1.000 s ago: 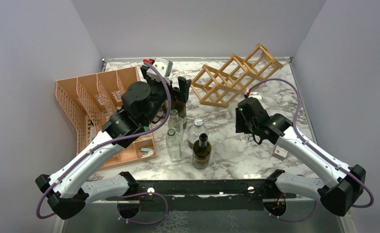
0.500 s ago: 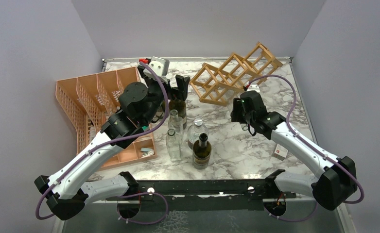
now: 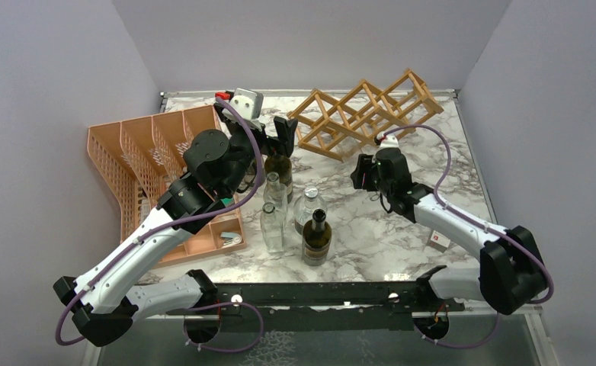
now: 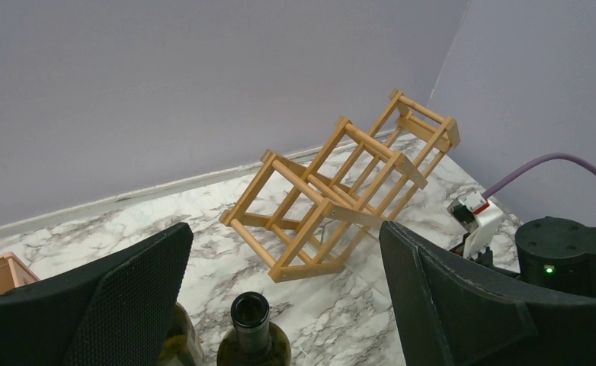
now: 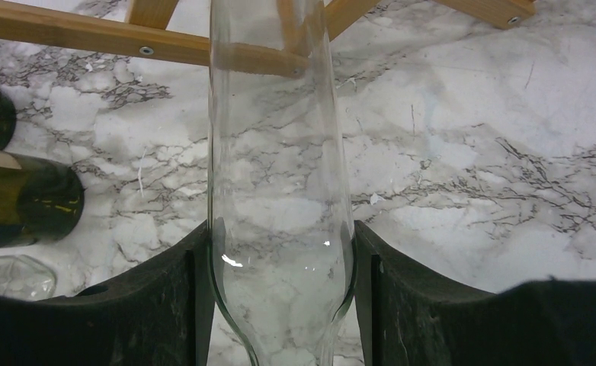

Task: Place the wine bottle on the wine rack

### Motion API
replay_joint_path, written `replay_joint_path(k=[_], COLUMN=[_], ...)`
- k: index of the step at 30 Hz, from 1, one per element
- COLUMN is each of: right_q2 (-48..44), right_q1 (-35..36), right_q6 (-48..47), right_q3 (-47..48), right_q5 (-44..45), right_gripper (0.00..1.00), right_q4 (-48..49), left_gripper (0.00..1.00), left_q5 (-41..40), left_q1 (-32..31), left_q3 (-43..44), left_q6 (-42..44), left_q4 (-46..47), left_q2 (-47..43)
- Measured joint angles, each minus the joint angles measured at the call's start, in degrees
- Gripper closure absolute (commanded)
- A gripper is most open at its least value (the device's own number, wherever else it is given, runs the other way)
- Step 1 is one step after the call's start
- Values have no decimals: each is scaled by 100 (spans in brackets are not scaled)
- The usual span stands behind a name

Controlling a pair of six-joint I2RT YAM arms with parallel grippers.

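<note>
Left of the light wooden lattice wine rack (image 3: 360, 114), the left gripper (image 4: 283, 244) hangs over an upright dark green glass bottle (image 4: 251, 335). Its fingers are spread wide and touch nothing, and the bottle's open mouth sits below the gap between them. From that wrist the rack lies ahead and a little right, resting crooked on the white marble table top (image 3: 402, 221) with its diamond cells turned partly upward.

On the rack's near side, the right gripper (image 5: 280, 252) is clamped on a tall clear glass bottle (image 5: 280, 152), one finger pressed to each flank. This reads as the bottle meant for the rack. It is off the table, lying roughly level in the grip. Its long axis runs straight out from the wrist toward the rack, and it narrows toward the wrist, so the broad end seems to lead. Its far end crosses in front of one rack slat (image 5: 89, 30); I cannot tell whether glass and wood touch.

The right arm is the nearer one and already carries the load. The coming move likely turns on one relation: whether the bottle's axis lines up with an open cell rather than with that slat.
</note>
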Motion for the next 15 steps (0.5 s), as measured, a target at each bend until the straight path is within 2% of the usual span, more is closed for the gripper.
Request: replay_joint_path(k=[15], right_q2=[1128], right_q1=[-2], right_q6=[780], right_q3=[-385], right_q5=[-2], right_gripper=[99], right_q4=[2302], left_gripper=[1], left_q5=[15], left_q1=[-2], left_q3=[-9], left_q6=[2], left_q4=[-57], left_q2=[59])
